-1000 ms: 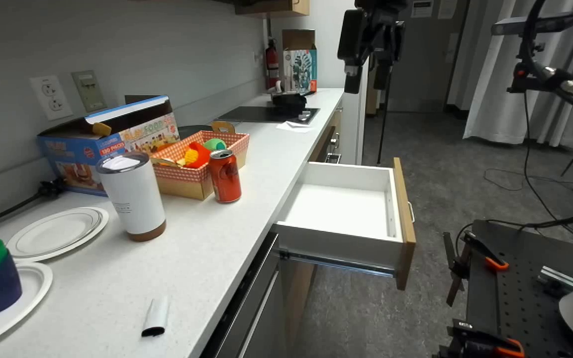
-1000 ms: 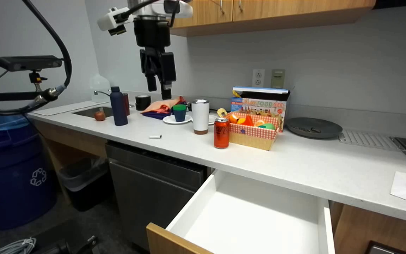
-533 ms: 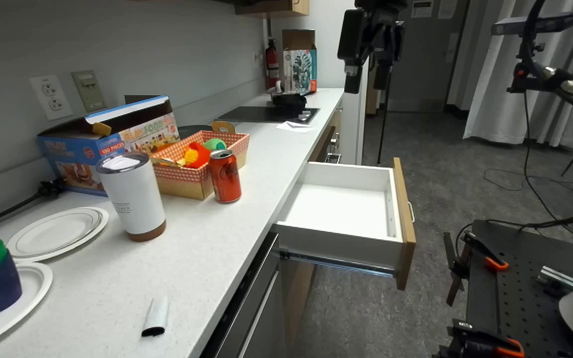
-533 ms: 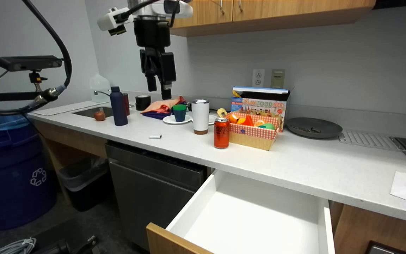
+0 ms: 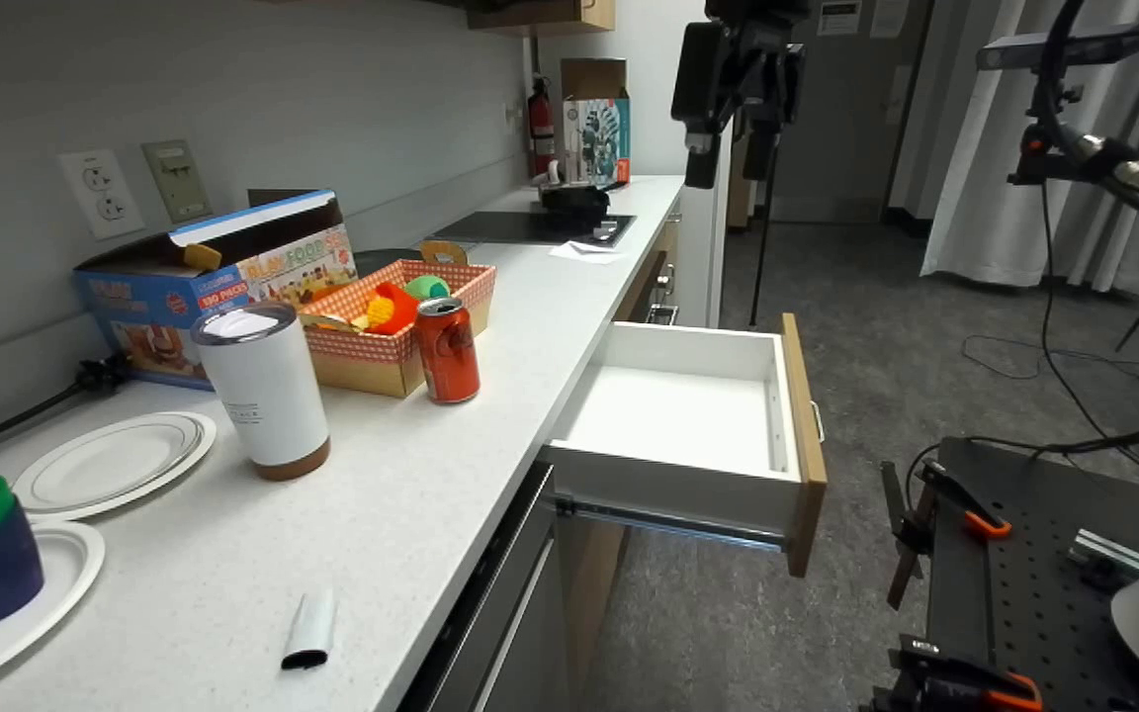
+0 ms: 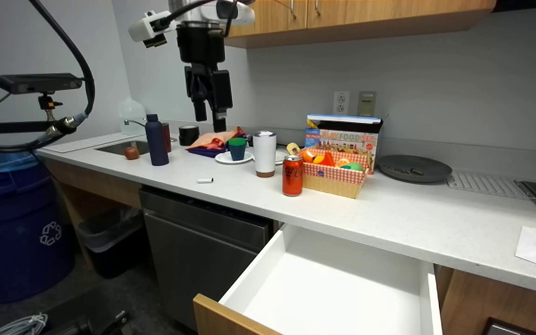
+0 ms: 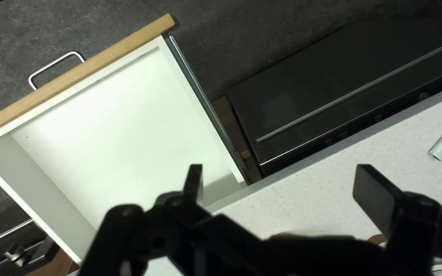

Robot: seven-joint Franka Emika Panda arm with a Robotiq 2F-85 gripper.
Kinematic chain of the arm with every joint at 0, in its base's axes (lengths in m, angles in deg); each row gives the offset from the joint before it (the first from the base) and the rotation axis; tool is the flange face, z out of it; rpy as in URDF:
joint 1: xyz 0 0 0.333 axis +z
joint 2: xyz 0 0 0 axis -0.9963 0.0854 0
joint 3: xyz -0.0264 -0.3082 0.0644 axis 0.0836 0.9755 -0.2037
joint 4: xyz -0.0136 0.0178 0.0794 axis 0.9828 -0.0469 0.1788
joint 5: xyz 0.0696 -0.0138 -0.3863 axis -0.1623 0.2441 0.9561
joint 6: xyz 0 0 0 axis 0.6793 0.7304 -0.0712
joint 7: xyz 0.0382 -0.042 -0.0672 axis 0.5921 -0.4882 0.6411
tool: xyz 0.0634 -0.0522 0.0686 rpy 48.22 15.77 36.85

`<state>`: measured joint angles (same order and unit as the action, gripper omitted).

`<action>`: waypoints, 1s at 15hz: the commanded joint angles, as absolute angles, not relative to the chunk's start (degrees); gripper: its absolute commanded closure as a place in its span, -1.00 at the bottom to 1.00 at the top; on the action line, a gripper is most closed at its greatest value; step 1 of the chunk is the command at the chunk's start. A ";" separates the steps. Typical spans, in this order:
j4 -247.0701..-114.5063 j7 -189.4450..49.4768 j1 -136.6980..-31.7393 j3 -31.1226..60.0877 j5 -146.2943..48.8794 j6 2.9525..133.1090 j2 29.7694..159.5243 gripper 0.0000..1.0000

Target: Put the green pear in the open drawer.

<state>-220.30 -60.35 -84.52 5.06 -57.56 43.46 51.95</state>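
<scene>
The green pear (image 5: pixel 427 288) shows as a bright green rounded top inside the checkered basket; it also shows at the basket's front right in an exterior view (image 6: pixel 352 166). Its lower part is hidden, and it is out of the wrist view. The open drawer (image 5: pixel 678 415) is pulled out below the counter, with a bare white interior in both exterior views (image 6: pixel 338 293) and in the wrist view (image 7: pixel 129 134). My gripper (image 5: pixel 730 166) hangs high in the air, well apart from the pear and basket. Its fingers (image 6: pixel 210 116) are spread with nothing between them, also in the wrist view (image 7: pixel 280 178).
The basket (image 6: pixel 331 184) holds several play foods. A red can (image 6: pixel 292 177) stands at its front corner, with a white tumbler (image 6: pixel 264 156) beside them. A play food box (image 6: pixel 342 135) stands behind. A green cup (image 6: pixel 237 150) stands on a plate. A dark pan (image 6: pixel 414 168) lies at the back.
</scene>
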 commanded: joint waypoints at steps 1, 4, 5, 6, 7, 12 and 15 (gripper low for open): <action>-212.18 -55.27 -82.98 0.64 -57.18 47.95 61.88 -1.00; -204.83 -50.59 -82.49 -3.05 -53.26 50.97 70.00 -1.00; -201.82 -48.53 -82.22 -4.10 -50.94 51.27 73.30 -1.00; -198.68 -45.52 -82.02 -4.96 -47.16 51.10 76.51 -1.00; -206.49 -49.46 -81.19 -2.58 -51.29 51.78 69.15 -1.00; -205.52 -48.77 -80.72 -2.03 -50.64 51.75 70.82 -1.00; -202.64 -47.49 -81.45 -1.52 -49.98 51.93 72.42 -1.00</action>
